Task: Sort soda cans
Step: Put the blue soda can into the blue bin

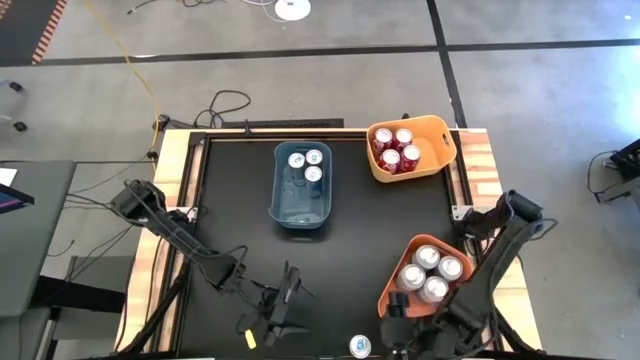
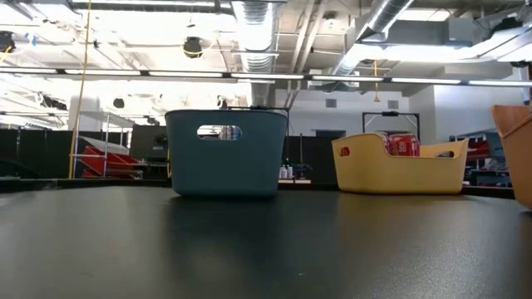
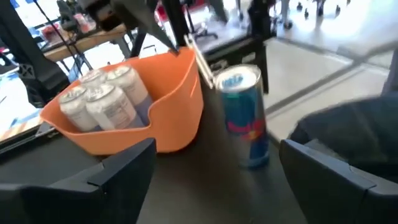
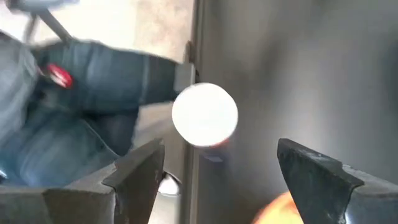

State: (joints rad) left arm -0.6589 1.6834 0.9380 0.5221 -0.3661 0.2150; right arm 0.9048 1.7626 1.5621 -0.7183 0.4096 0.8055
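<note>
One blue soda can stands upright at the table's near edge, apart from both grippers; the left wrist view shows its side and the right wrist view its silver top. My left gripper is open, to the can's left and pointing at it. My right gripper is open, just right of the can and above it. Three blue cans stand in the blue bin. Red cans fill the yellow-orange bin. Silver cans fill the orange bin.
The blue bin and the yellow-orange bin stand along the table's far side, and the orange bin stands near the right edge. The table's middle is bare black surface. A person's jeans show just beyond the near edge.
</note>
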